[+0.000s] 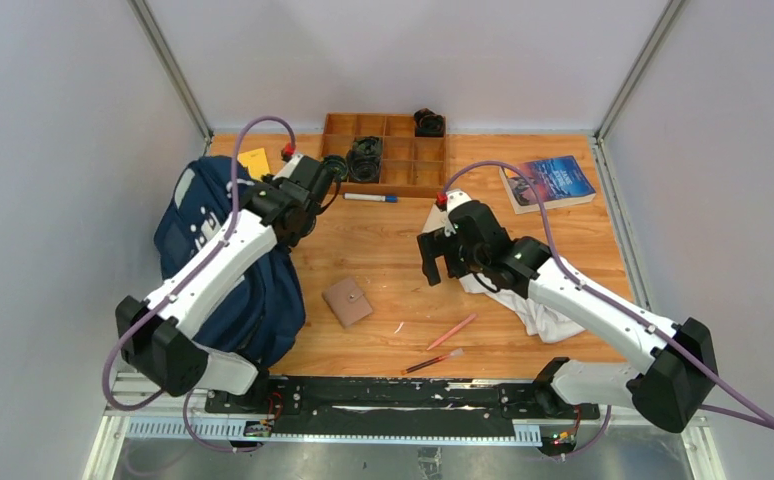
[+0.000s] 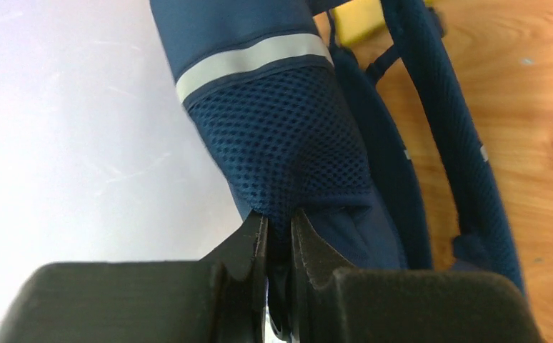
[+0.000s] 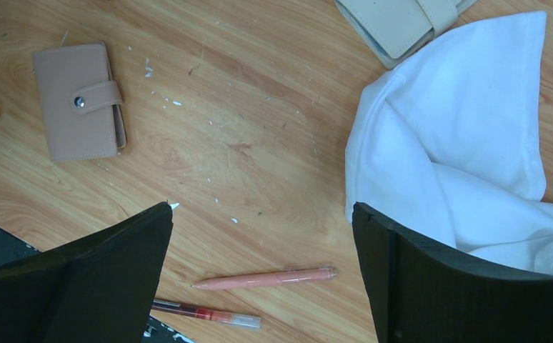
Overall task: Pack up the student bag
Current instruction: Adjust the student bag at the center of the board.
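**Left arm shifts the bag, right arm hangs around**

The left gripper (image 2: pixel 277 218) is clamped on the mesh of the student bag (image 1: pixel 268 305), slumped along the left edge of the table (image 1: pixel 563 250). Looks like the shift-the-bag step. The right gripper (image 3: pixel 259 214) hangs spread wide and empty above the pink pen (image 3: pixel 263 279), and it probably stays put for now. The white cloth (image 3: pixel 459 157) and pink wallet (image 3: pixel 81 100) crowd either side.
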Robot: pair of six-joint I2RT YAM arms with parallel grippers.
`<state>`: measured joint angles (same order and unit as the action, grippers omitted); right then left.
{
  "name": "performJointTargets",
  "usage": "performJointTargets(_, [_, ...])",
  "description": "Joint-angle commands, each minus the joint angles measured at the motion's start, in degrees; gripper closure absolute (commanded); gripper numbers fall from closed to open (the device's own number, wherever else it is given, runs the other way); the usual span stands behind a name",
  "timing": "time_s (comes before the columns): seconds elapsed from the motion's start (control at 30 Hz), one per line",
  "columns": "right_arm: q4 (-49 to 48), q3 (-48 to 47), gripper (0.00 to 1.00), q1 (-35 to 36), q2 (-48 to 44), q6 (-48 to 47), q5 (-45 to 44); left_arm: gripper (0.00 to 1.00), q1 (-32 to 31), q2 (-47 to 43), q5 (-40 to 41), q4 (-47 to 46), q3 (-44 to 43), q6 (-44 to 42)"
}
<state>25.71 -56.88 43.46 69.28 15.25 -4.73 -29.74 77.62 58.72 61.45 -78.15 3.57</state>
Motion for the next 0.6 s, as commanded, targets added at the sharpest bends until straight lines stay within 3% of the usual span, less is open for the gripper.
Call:
performJointTargets(0.0, [0.5,2.2,0.0,0.3,-2.5,0.9,-2.5,1.0,0.6,2.9,-4.6,0.9,3.0,7.6])
performJointTargets(0.13, [0.6,2.5,0.0,0.4,-2.0,0.9,-2.1,1.0,0.6,7.3,-11.8,0.6,4.3,9.2])
performJointTargets(0.27, [0.7,2.5,0.0,0.4,-2.1,0.7,-2.0,0.99,0.6,9.4,-11.4,0.6,5.8,13.1])
performJointTargets(0.37, [0.7,2.9,0.0,0.4,-2.5,0.7,-2.3,0.73,0.6,9.8,-13.5,0.6,5.2,13.3])
performJointTargets(0.43, [0.8,3.3,0.0,0.4,-2.7,0.7,-2.2,0.36,0.6,9.0,-15.9,0.6,3.9,13.3])
performJointTargets(0.5, [0.7,3.7,0.0,0.4,-3.0,0.7,-2.3,0.05,0.6,7.8,-19.0,0.2,2.3,12.9])
performJointTargets(0.57, [0.7,4.1,0.0,0.4,-3.1,0.8,-2.4,0.0,0.8,6.1,-22.2,-0.8,0.5,12.1])
